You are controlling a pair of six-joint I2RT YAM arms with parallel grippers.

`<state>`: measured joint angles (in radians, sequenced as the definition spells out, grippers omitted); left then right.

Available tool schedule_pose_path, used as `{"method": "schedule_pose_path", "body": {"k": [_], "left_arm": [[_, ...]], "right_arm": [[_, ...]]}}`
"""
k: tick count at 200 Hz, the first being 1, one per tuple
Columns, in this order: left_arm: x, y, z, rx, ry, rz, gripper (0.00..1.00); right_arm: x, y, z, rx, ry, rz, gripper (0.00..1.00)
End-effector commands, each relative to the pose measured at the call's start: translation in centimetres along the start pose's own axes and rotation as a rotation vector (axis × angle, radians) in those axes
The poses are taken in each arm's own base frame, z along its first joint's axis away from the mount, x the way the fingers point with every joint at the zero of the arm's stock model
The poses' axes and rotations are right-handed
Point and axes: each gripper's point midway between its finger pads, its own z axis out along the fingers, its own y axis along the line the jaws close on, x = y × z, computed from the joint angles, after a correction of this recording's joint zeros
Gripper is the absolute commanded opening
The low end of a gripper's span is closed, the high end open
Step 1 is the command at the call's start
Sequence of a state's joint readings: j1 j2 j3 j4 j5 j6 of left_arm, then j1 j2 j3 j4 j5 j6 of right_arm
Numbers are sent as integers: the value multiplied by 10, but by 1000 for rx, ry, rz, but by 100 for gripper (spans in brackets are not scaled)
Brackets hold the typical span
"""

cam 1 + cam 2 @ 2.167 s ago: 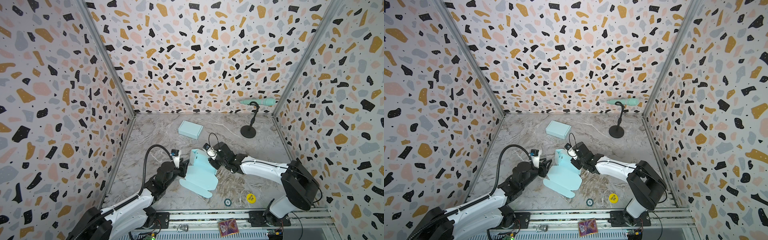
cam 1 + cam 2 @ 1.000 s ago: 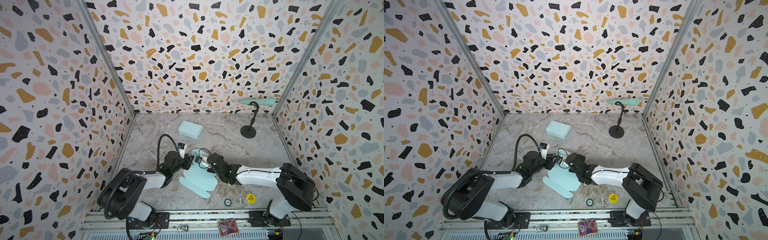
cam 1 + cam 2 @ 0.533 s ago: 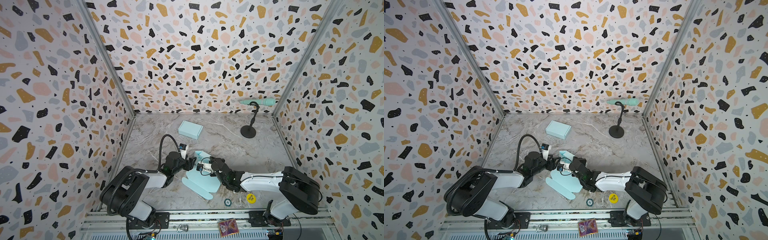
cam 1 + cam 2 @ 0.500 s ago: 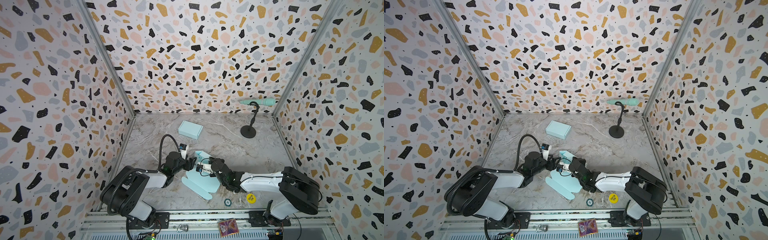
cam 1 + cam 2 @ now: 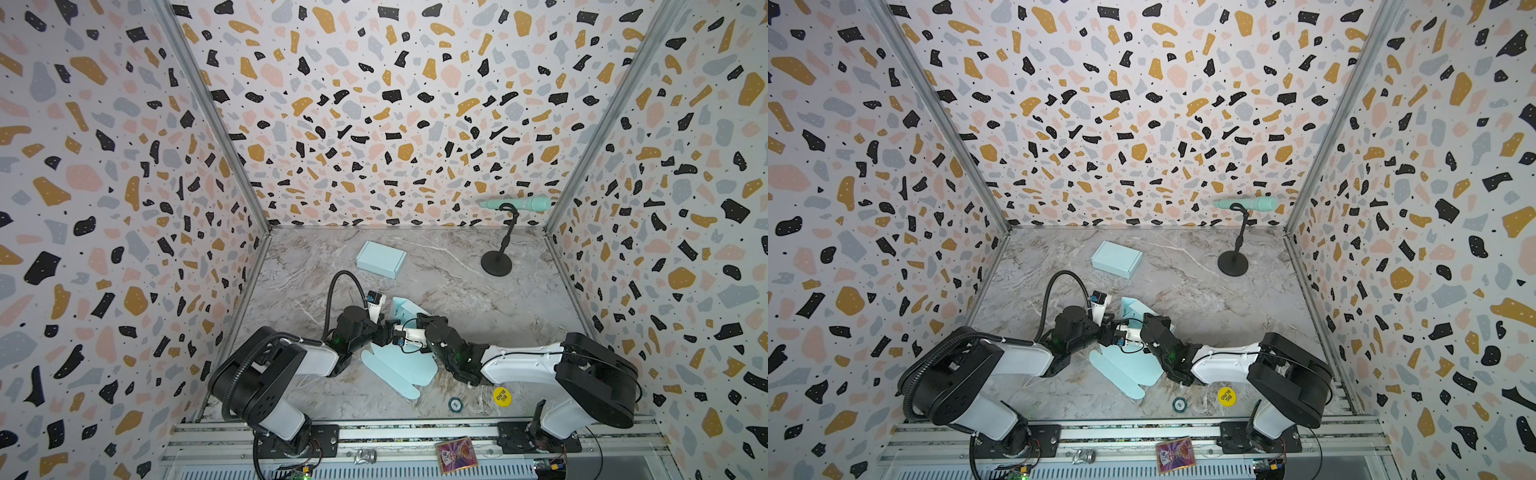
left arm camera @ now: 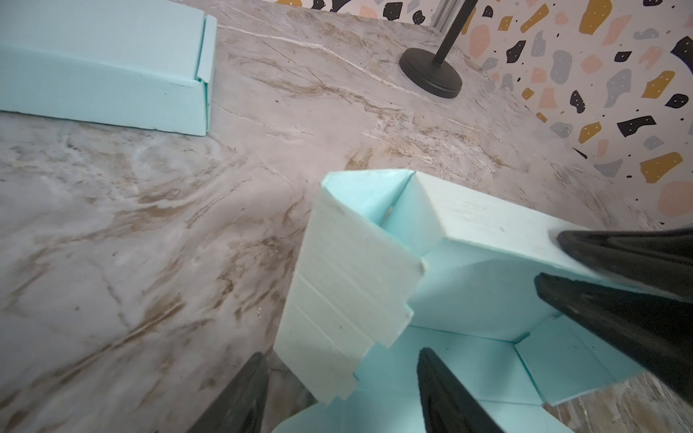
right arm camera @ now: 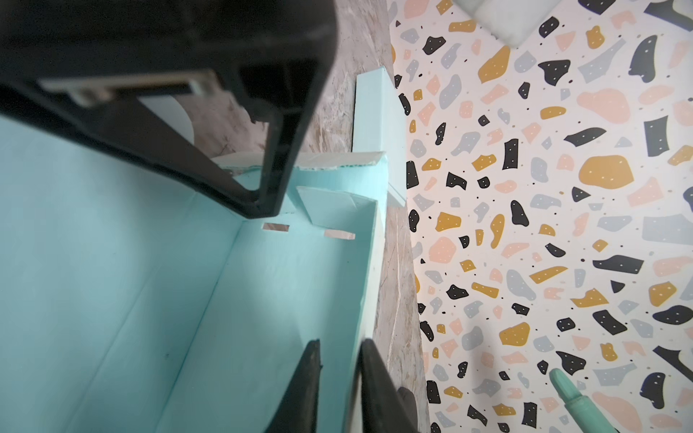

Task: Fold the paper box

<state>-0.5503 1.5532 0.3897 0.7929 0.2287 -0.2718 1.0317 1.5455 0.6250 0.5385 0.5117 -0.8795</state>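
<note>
The light teal paper box (image 5: 401,365) lies half folded at the front middle of the table, its lid panel flat and its far wall (image 5: 402,306) raised. In the left wrist view my left gripper (image 6: 343,390) is open, its fingers either side of an upright side flap (image 6: 345,277) without touching it. In the right wrist view my right gripper (image 7: 341,382) is shut on the box's long side wall (image 7: 360,270), one finger inside and one outside. In both top views the two grippers meet over the box (image 5: 1125,365), left gripper (image 5: 390,330) beside right gripper (image 5: 419,319).
A finished teal box (image 5: 381,259) rests further back. A teal microphone on a black stand (image 5: 496,264) is at the back right. A yellow disc (image 5: 502,395) and a small round token (image 5: 455,404) lie near the front edge. Patterned walls close in three sides.
My left gripper has opened wider around the side flap. My right gripper has closed in on the side wall, and its arm has drawn toward the front, turning the box slightly.
</note>
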Motion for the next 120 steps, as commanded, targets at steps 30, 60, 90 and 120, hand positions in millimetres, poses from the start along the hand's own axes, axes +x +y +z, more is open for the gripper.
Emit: {"method": "schedule_pose_path", "body": {"k": [30, 60, 90, 120], "left_arm": [[-34, -17, -27, 57, -109, -10, 65], [-55, 9, -47, -7, -186, -114, 63], [-51, 52, -45, -150, -146, -169, 63], [-32, 74, -14, -188, -22, -158, 61]], "right_arm": [[0, 3, -6, -58, -50, 36, 20], [1, 4, -3, -56, -38, 9, 19], [0, 2, -7, -28, -46, -9, 19], [-2, 3, -9, -14, -57, -33, 20]]}}
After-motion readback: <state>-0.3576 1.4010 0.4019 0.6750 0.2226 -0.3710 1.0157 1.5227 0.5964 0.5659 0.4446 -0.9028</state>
